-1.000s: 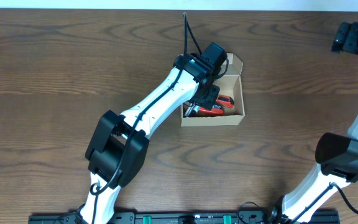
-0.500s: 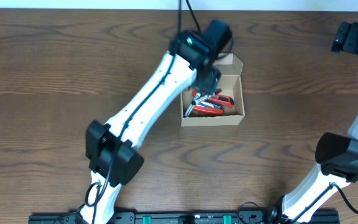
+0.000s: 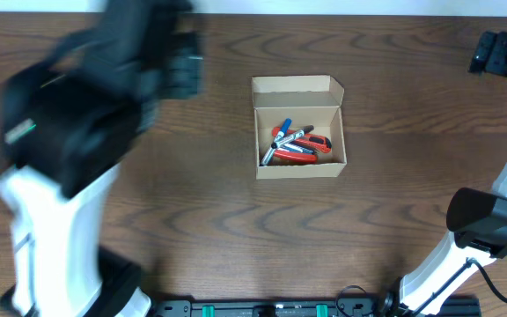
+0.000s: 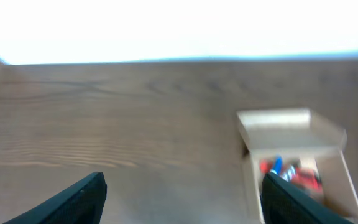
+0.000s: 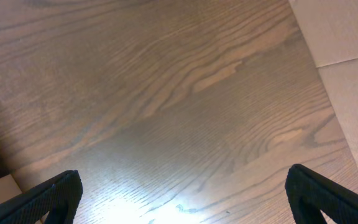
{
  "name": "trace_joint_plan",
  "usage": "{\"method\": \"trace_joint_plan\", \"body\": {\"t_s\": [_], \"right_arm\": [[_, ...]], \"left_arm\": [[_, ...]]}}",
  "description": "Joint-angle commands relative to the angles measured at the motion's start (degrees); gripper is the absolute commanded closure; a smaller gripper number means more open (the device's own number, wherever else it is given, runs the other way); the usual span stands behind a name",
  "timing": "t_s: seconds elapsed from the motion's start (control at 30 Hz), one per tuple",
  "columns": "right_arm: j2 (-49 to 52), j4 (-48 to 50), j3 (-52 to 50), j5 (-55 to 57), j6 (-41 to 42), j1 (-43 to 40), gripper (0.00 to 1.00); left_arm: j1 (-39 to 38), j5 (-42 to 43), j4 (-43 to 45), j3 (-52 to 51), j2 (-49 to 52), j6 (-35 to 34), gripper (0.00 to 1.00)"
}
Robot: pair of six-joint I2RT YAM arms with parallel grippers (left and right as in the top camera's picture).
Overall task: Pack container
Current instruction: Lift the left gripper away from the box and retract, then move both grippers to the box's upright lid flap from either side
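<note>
The container [image 3: 302, 169] sits on the broad dark-wood counter [image 3: 236, 229], well apart from both pincers. It is off to the right of the left pincer [image 3: 183, 70] and far to the left of the right pincer [image 3: 500, 53], nearer the robot's base than that one.

The left arm [image 3: 60, 176] fills the counter's left side, a blurred mass of black and white. The right arm [image 3: 491, 220] rises along the right edge.

From its own wrist view, the left pincer [image 4: 182, 199] is spread wide, with nothing between its fingers. The box [image 4: 278, 127] lies ahead of it and to its right. The right pincer [image 5: 185, 199] is also spread wide and holds nothing, with only bare wood grain below it.

The box's flap lid [image 3: 296, 90] is folded back on the side farthest from the robot's base, leaving the top open. Inside lies a small heap of markers and red utility knives, crossed over one another.
</note>
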Motion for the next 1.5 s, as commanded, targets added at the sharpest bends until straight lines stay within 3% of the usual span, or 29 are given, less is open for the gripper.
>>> {"method": "trace_joint_plan", "body": {"t_s": [0.0, 0.2, 0.3, 0.53, 0.67, 0.87, 0.93, 1.0, 1.07, 1.17, 1.2, 1.27, 1.37, 1.47], "right_arm": [[-0.48, 1.38, 0.83, -2.47, 2.58, -0.42, 0.01], [-0.46, 3.04, 0.83, -14.91, 4.83, -0.42, 0.01], [-0.46, 3.85, 0.83, -20.70, 9.35, -0.39, 0.01], [-0.46, 3.13, 0.79, -24.46, 17.94, -0.33, 0.01], [-0.24, 3.76, 0.74, -28.26, 18.05, 1.18, 0.01], [1.81, 3.85, -0.11, -28.52, 13.20, 6.16, 0.01], [3.54, 3.63, -0.17, -28.72, 10.82, 8.26, 0.13], [5.60, 2.93, -0.17, -28.72, 9.64, 9.92, 0.36], [7.67, 1.86, -0.17, -29.00, 9.68, 10.80, 0.46], [11.08, 1.27, -0.17, -34.82, 10.27, 10.88, 0.61], [12.02, 1.27, -0.17, -36.81, 10.27, 10.78, 0.66], [14.03, 1.38, -0.17, -39.95, 10.36, 10.47, 0.76], [16.22, 1.25, -0.17, -40.59, 12.39, 10.23, 0.93], [18.05, 0.90, -0.17, -40.46, 15.37, 10.01, 0.99]], "left_arm": [[4.00, -3.17, -4.50, -0.31, -2.25, -0.81, 0.22], [11.63, -3.67, -4.48, -0.33, -6.64, -0.81, 0.28], [15.63, 2.21, -4.50, -0.74, -6.45, -0.81, 0.28], [19.71, 6.34, -4.48, -5.66, -3.30, -2.38, 0.32], [22.14, 18.53, -3.93, -11.58, 1.22, -4.98, 0.43], [22.56, 30.34, -0.50, -20.02, 9.11, -6.84, 0.43], [22.56, 34.82, 2.01, -22.36, 11.67, -6.84, 0.44], [22.56, 38.01, 4.81, -24.11, 14.21, -6.93, 0.54], [22.62, 39.67, 6.67, -25.05, 16.57, -7.93, 0.62], [22.71, 40.54, 8.98, -25.90, 19.87, -7.85, 0.65], [22.71, 40.87, 9.55, -25.94, 20.90, -7.41, 0.69], [22.71, 42.03, 10.75, -25.92, 22.97, -6.54, 0.93], [22.99, 46.38, 13.11, -25.92, 25.57, -6.58, 0.94], [23.67, 50.10, 15.15, -25.92, 27.34, -6.64, 0.94]]}}
